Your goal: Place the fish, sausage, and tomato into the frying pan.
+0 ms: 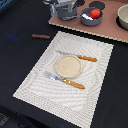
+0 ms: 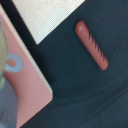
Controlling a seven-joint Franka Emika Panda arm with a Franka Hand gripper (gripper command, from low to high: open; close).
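While the tomato [image 1: 94,13] sits in the frying pan [image 1: 90,21], the sausage [image 1: 41,36] (outside) lies apart.

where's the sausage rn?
The sausage lies on the dark tabletop toward the exterior view's left, just off the placemat's far-left corner and apart from it. The wrist view shows it lying flat, alone.

A dark, nearly black table [image 1: 20,30] fills the scene. A pale woven placemat [image 1: 35,80] lies on it, and a pinkish-tan board [image 1: 107,30] sits along the far edge.
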